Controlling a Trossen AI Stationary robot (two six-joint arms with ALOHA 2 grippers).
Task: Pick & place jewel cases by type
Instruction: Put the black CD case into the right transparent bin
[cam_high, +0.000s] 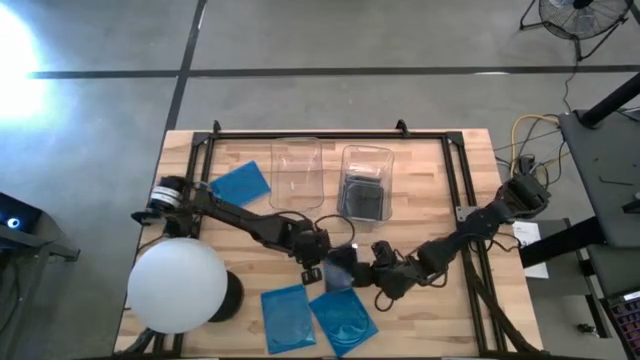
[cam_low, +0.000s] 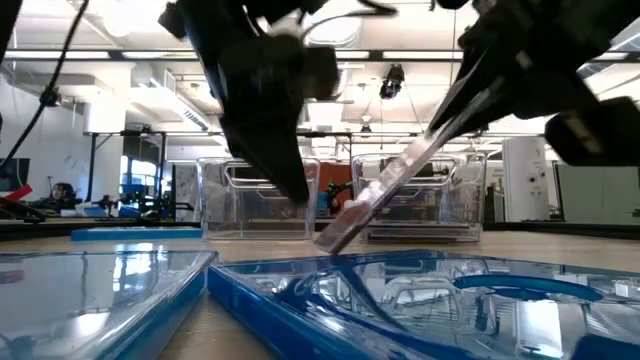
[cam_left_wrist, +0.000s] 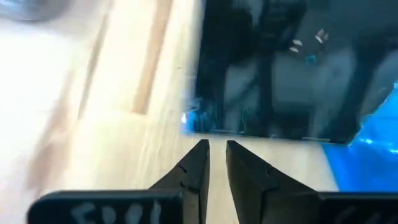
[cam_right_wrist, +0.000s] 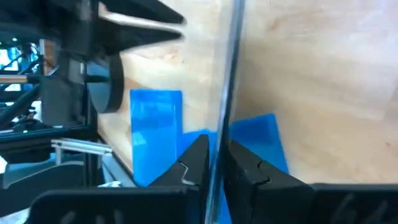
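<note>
Two grippers near the desk's middle, toward the front edge; right gripper (cam_high: 358, 268) clamped on a dark jewel case (cam_high: 342, 262), case tilted, one edge lifted off the desk, seen edge-on between the fingers in the right wrist view (cam_right_wrist: 219, 155); left gripper (cam_high: 318, 262) just beside the same case, fingers nearly together, holding nothing (cam_left_wrist: 214, 155); dark case (cam_left_wrist: 292, 68) just ahead of its tips. Three blue jewel cases on the desk: two near the front edge (cam_high: 284, 317) and (cam_high: 343, 318), the second partly under the held case's corner; third (cam_high: 241, 183) toward the back-left corner. Two clear bins side by side at the back edge: left bin (cam_high: 297, 172), right bin (cam_high: 366, 180) with dark cases (cam_high: 364, 198) inside; count not readable. White ball (cam_high: 177, 285) at the front-left corner, just in front of the left arm's base. Low view: front blue cases fill the foreground, arms cut off at the top, held case (cam_low: 385, 195) slanting in front of the bins.
</note>
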